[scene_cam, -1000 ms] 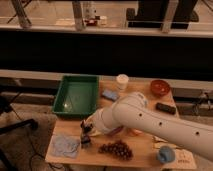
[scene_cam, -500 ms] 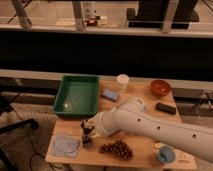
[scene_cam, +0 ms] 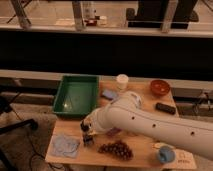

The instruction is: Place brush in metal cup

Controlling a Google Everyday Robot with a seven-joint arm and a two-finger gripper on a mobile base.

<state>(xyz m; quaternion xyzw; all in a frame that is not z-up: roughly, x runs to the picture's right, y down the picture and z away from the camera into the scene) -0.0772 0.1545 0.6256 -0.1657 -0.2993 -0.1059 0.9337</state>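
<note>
**Claw (scene_cam: 86, 128) stationed over the metal cup (scene_cam: 88, 140), front-left of bench (scene_cam: 138, 153)**
The claw hangs just above the cup, judged as alignment for a straight drop-in. A slim dark form at the claw, likely the brush (scene_cam: 83, 124), sits directly above the cup. Whether the claw grips it cannot be told. The cup stands between the blue cloth (scene_cam: 65, 145) and the grapes (scene_cam: 116, 149).

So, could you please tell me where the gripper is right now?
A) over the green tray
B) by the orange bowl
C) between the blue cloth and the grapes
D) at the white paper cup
C: the gripper is above the table, with the blue cloth on one side and the grapes on the other.
</note>
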